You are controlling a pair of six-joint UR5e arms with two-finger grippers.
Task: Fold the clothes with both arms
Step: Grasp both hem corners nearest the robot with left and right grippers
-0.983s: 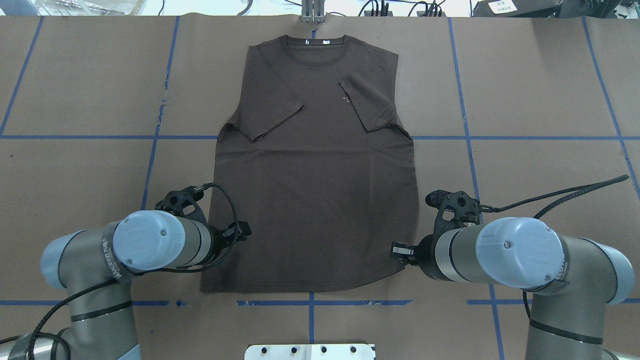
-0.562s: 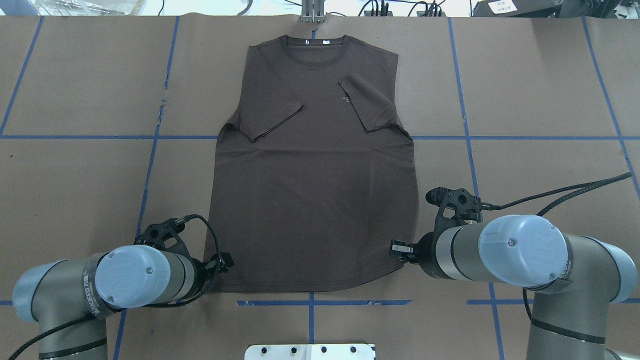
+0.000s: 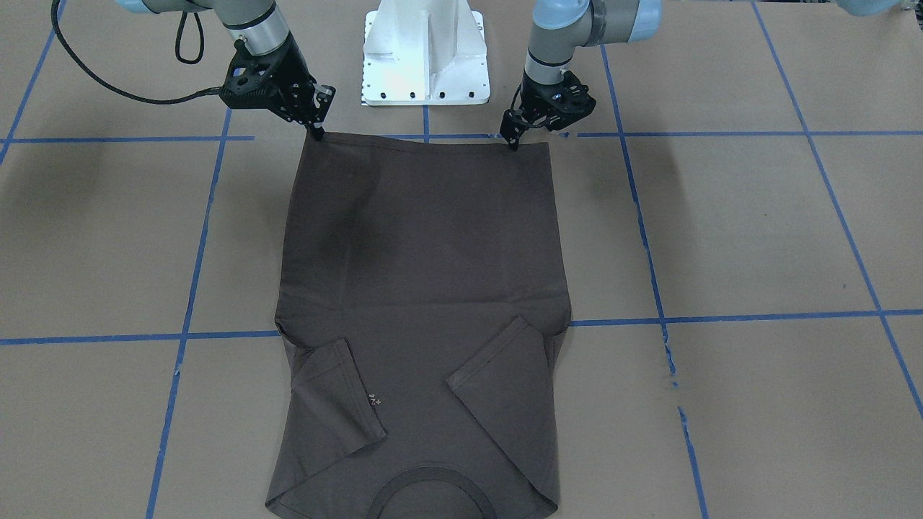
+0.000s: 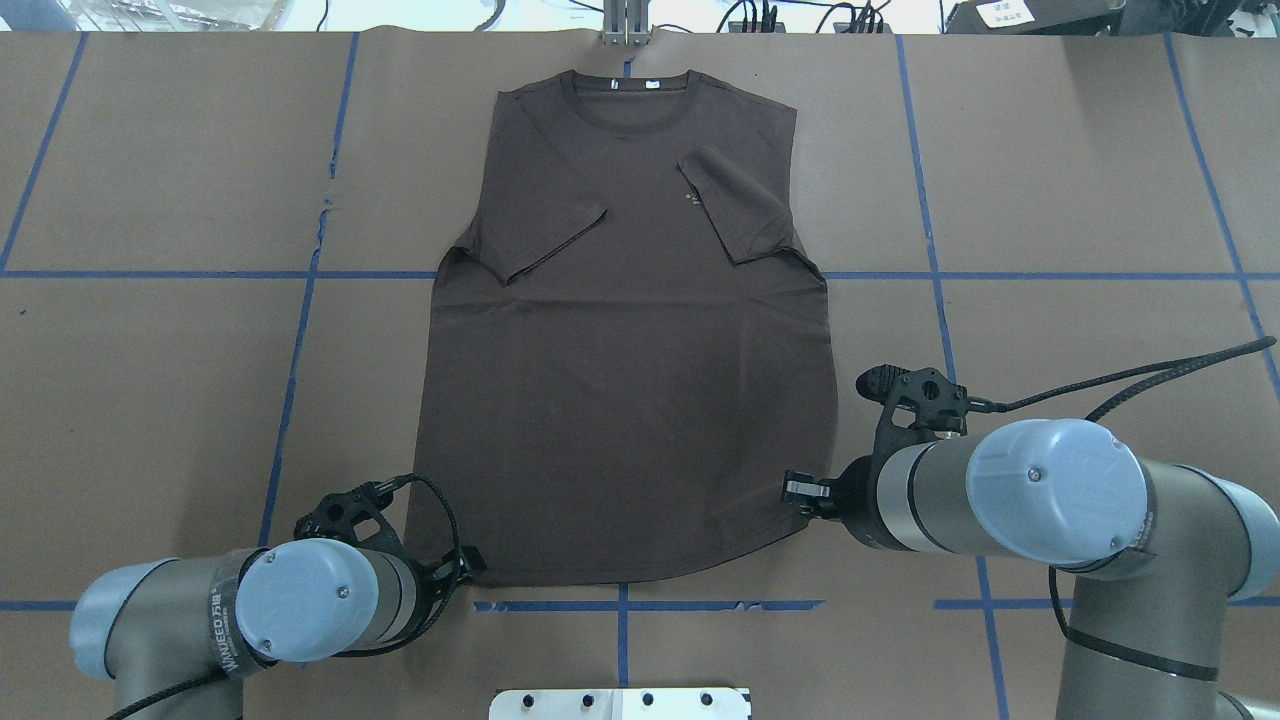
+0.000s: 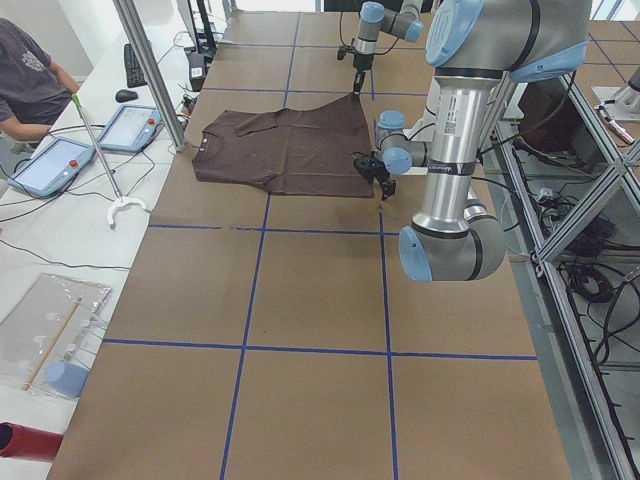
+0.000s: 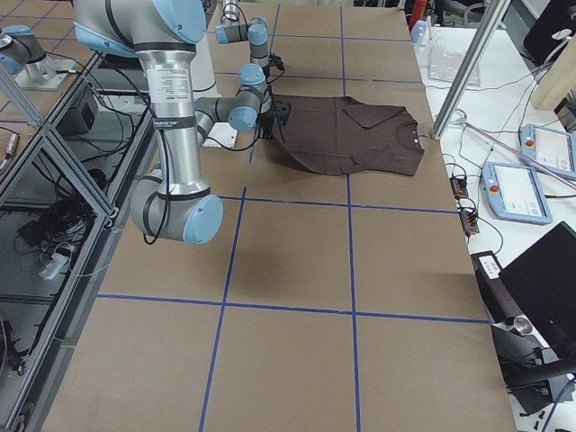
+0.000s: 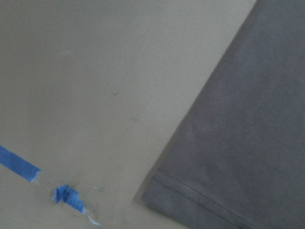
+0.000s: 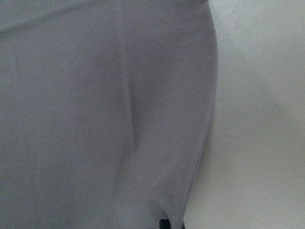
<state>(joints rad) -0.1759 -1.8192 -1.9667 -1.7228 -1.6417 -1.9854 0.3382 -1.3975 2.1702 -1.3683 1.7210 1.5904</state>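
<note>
Overhead exterior view: a dark brown T-shirt (image 4: 630, 400) lies spread out, front up, in the middle of the paper-covered desk (image 4: 150, 400), its lower right corner lifted. Its collar (image 4: 625, 95) is at the far edge and its hem (image 4: 620, 578) is toward the robot. Both short sleeves (image 4: 545, 235) are folded inward across the chest; the one on the robot's right partly covers a small pale logo (image 4: 690, 197). The left claw (image 4: 465, 572) stands at the hem near the shirt's lower left corner. The right claw (image 4: 800, 492) stands at the right side edge, just above the hem.

Front-facing view: both claws point steeply down with their tips at the hem line, the left a little inboard of its corner, the right at its corner. Whether the fingers of the left pinch the cloth or not cannot be told; those of the right are closed, most likely pinching the cloth.

Left wrist view: a hem corner lies flat on the desk beside scraps of blue tape (image 7: 66, 198). A white base (image 3: 425, 50) stands beyond the hem.
</note>
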